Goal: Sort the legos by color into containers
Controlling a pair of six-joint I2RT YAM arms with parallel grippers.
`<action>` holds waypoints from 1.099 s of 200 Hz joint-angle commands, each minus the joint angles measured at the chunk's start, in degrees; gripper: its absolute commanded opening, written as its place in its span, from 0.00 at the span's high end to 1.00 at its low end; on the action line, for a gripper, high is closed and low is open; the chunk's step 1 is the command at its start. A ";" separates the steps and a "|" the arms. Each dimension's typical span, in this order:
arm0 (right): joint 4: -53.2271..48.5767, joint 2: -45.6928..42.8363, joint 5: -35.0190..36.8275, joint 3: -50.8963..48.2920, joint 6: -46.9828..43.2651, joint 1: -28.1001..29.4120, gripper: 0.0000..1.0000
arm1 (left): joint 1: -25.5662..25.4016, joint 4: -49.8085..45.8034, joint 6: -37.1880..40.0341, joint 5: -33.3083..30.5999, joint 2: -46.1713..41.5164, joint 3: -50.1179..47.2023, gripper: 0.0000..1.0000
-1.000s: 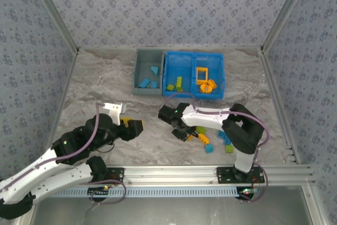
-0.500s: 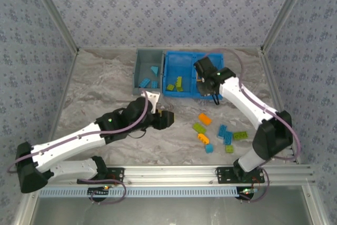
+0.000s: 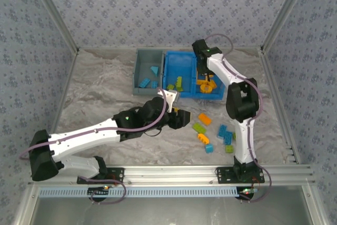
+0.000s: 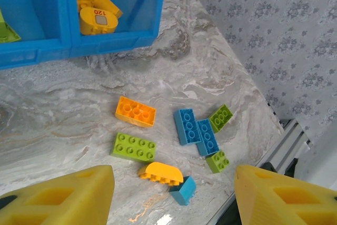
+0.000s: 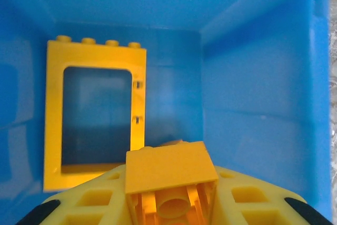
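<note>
My right gripper (image 5: 171, 193) is shut on an orange lego brick (image 5: 168, 168) and hangs inside the right compartment of the blue container (image 5: 258, 98), above the orange frame (image 5: 52, 119). In the top view this gripper (image 3: 203, 79) is over that blue bin (image 3: 221, 75). My left gripper (image 4: 171, 201) is open and empty, high over the loose legos: an orange brick (image 4: 136, 111), a green brick (image 4: 133, 147), a curved orange piece (image 4: 160, 173) and blue bricks (image 4: 185, 126). In the top view the left gripper (image 3: 180, 118) is just left of the pile (image 3: 203, 129).
The grey container (image 3: 138, 72) holds blue legos (image 3: 154, 70). Green legos (image 3: 179, 82) lie in the blue bin's left compartment. The right arm's elbow (image 3: 242, 101) stands above the pile's right side. A metal rail (image 3: 174, 172) runs along the near edge.
The right arm has lifted an orange brick from the pile and carried it back into the blue bin's right compartment. The left arm has reached right, from the left side to the pile.
</note>
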 commanded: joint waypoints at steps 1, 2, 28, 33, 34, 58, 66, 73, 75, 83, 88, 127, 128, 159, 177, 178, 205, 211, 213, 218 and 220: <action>-4.59 3.60 2.92 5.42 0.55 -0.51 0.64 | -0.66 2.53 0.39 -1.36 0.15 1.66 0.38; -4.59 3.60 2.92 5.42 0.55 -0.51 0.64 | -0.69 2.53 0.40 -1.34 0.15 1.70 0.38; -5.13 5.20 3.44 6.95 1.23 -0.48 0.56 | -0.80 1.50 0.93 -1.24 0.32 2.20 0.38; -5.03 5.20 3.33 6.91 1.28 -0.50 0.54 | -0.80 1.25 1.02 -1.24 0.37 2.34 0.38; -5.06 5.12 3.31 6.87 1.28 -0.48 0.54 | -0.80 1.18 1.03 -1.24 0.39 2.35 0.38; -5.26 4.02 3.02 7.00 1.25 -0.02 0.42 | -0.80 0.63 1.11 -0.93 0.59 2.48 0.38; -5.27 3.11 3.18 6.93 1.21 0.28 0.39 | -0.80 0.59 1.13 -0.82 0.63 2.52 0.38; -5.28 2.27 3.17 6.82 1.36 0.49 0.38 | -0.72 0.60 1.11 -0.81 0.76 2.48 0.38; -5.27 1.96 3.15 6.82 1.37 0.55 0.38 | -0.78 0.60 1.11 -0.82 0.74 2.48 0.38; -5.48 0.56 3.13 6.83 1.47 0.86 0.39 | -0.80 0.53 1.16 -0.74 0.87 2.56 0.38; -5.40 -0.43 3.19 6.78 1.53 1.11 0.40 | -0.80 0.38 1.12 -0.71 1.01 2.69 0.38; -4.25 -12.50 4.54 3.70 1.89 4.22 0.47 | -0.42 -8.10 -3.66 -2.95 6.50 7.02 0.38; -4.14 -13.01 4.61 3.42 1.89 4.34 0.47 | -0.35 -8.32 -4.00 -2.93 6.66 7.15 0.38; 0.85 -30.52 5.26 -10.87 2.00 7.92 0.47 | 1.75 -16.48 -15.08 -0.03 16.11 13.59 0.43; 3.72 -41.86 2.27 -21.78 1.91 10.36 0.45 | 2.36 -20.96 -21.57 2.44 22.46 18.63 0.45; 3.84 -42.58 1.99 -22.33 1.90 10.49 0.45 | 2.41 -21.21 -22.01 2.58 22.82 18.89 0.45; 4.83 -60.63 -7.43 -35.94 1.05 13.82 0.40 | 2.53 -21.51 -29.72 7.48 30.62 23.33 0.43; 4.32 -64.46 -9.59 -38.08 1.09 14.51 0.40 | 2.54 -20.65 -31.20 8.42 31.79 23.72 0.43; 3.96 -66.17 -10.63 -39.08 1.21 14.90 0.40 | 2.49 -20.38 -31.75 8.56 32.19 23.79 0.43; 3.35 -69.12 -12.21 -40.48 1.52 15.35 0.39 | 2.54 -19.78 -33.02 9.05 33.03 24.06 0.42; 3.00 -70.22 -12.78 -41.02 1.72 15.53 0.39 | 2.54 -19.79 -33.65 9.20 33.33 24.24 0.42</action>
